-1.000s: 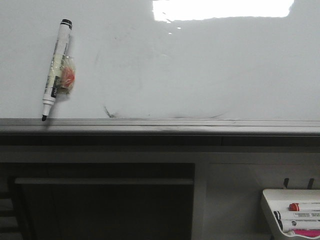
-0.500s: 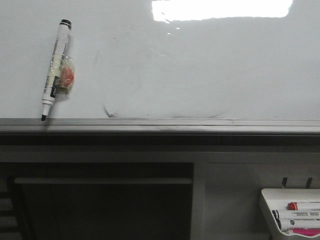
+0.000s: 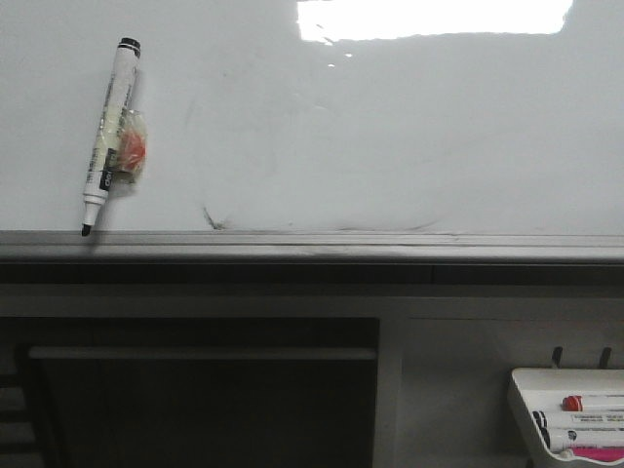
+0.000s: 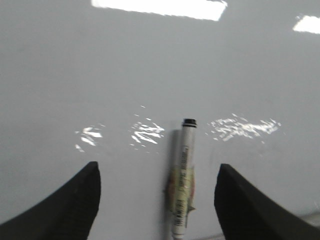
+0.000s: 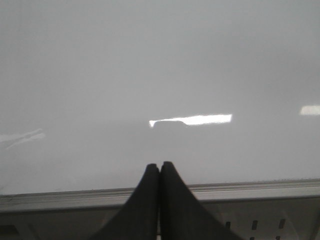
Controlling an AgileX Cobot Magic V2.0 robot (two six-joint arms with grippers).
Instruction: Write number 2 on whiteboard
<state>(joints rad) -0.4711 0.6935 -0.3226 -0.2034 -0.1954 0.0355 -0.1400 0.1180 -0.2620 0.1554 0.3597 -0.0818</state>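
Note:
The whiteboard (image 3: 390,127) is glossy white-grey with light glare and faint erased smudges; no drawn number 2 shows on it. A white marker (image 3: 108,136) with a black cap end and a taped orange patch lies on the board at the left, tip at the grey rail. In the left wrist view the marker (image 4: 183,182) lies between the wide-open fingers of my left gripper (image 4: 157,195), touching neither. My right gripper (image 5: 160,172) is shut and empty over the whiteboard (image 5: 160,75) near its rail. Neither gripper shows in the front view.
A grey metal rail (image 3: 312,244) runs along the board's near edge, also in the right wrist view (image 5: 250,192). A small white tray (image 3: 570,419) with several markers sits at the lower right. A dark recess lies below the rail.
The front view has shifted slightly; the marker and tray appear in nearly the same place. Nothing was taken hold of or drawn.

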